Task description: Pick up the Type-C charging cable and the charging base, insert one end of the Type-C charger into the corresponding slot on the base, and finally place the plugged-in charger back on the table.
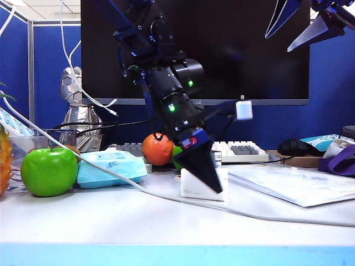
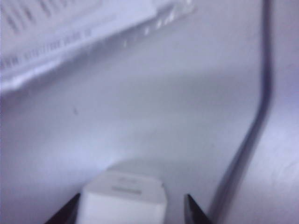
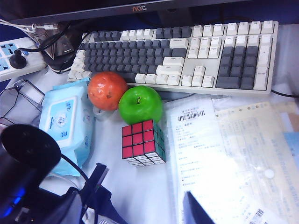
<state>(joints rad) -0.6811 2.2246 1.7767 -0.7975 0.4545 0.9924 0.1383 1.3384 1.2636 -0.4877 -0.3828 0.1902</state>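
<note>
The glossy white charger block [image 1: 204, 185] sits flat on the white desk [image 1: 111, 221]. It lies between the left hand's [image 2: 131, 211] two fingertips.

"AOC" on the monitor [image 3: 140, 8] bezel (other print too blurred to read)

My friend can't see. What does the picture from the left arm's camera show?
The left gripper straddles the charging base, a finger on each side, on the table. A grey cord runs alongside, and a blurry printed paper lies beyond.
</note>
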